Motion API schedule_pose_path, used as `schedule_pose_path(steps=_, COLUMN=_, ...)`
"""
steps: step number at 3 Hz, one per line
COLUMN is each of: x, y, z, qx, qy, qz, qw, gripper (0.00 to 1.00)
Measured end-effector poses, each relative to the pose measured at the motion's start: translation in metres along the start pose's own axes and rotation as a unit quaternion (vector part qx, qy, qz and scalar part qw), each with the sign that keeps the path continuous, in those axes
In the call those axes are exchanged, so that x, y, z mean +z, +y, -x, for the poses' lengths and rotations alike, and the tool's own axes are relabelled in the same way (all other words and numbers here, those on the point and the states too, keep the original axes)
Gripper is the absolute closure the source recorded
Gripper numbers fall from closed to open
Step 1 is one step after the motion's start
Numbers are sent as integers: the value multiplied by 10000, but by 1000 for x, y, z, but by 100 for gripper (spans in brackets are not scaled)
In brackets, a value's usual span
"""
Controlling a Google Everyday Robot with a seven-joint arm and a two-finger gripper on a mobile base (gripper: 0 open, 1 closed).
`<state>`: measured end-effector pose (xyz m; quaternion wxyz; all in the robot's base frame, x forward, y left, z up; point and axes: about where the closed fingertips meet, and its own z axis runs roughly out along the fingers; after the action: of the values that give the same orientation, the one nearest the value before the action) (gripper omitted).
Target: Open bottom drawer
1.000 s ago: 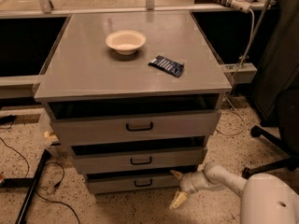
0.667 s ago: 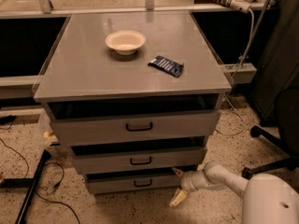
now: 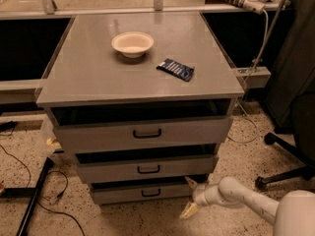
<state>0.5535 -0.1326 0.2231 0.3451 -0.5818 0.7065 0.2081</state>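
The bottom drawer (image 3: 123,194) is the lowest and narrowest of three grey fronts on the cabinet, with a small black bar handle (image 3: 150,192). A dark gap shows above its front. My gripper (image 3: 189,197) is low near the floor, in front of this drawer's right end. It is open and empty. The upper fingertip (image 3: 190,182) is close to the drawer's top right corner, and the lower one (image 3: 187,211) hangs over the floor. The white arm (image 3: 246,199) reaches in from the lower right.
The middle drawer (image 3: 147,168) and top drawer (image 3: 142,133) stand above, each with a dark gap over it. On the cabinet top (image 3: 88,77) are a white bowl (image 3: 132,44) and a dark blue packet (image 3: 175,69). An office chair base (image 3: 280,173) stands right, cables (image 3: 29,181) lie left.
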Motion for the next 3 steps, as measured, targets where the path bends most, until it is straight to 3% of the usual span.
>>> schedule_pose_path(steps=3, x=26, y=-5, z=-9, qx=-77, qy=-67, qz=-257, qw=9996, gripper=0)
